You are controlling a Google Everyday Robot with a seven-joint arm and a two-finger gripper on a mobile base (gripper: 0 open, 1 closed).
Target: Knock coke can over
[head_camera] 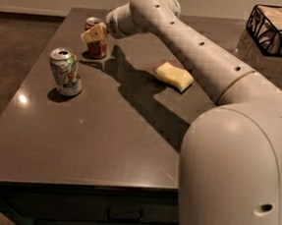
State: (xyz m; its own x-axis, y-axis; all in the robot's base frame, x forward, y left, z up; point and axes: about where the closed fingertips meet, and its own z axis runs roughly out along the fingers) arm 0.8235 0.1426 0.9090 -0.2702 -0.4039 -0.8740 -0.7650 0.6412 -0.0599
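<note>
Currently: contact step, coke can [97, 50] upright.
Gripper [95, 32] at its upper side, grip state cannot tell; your next move: close on the can and lift it.

tool [94, 33] at coke can [97, 49], green-white can [65, 73] nearby, yellow sponge [173, 76] apart

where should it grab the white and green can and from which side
Around the middle of its round wall, coming in level from the right of the view. The white and green can stands upright and alone on the table, with bare surface on that side. The gripper is at the coke can, farther back.
</note>
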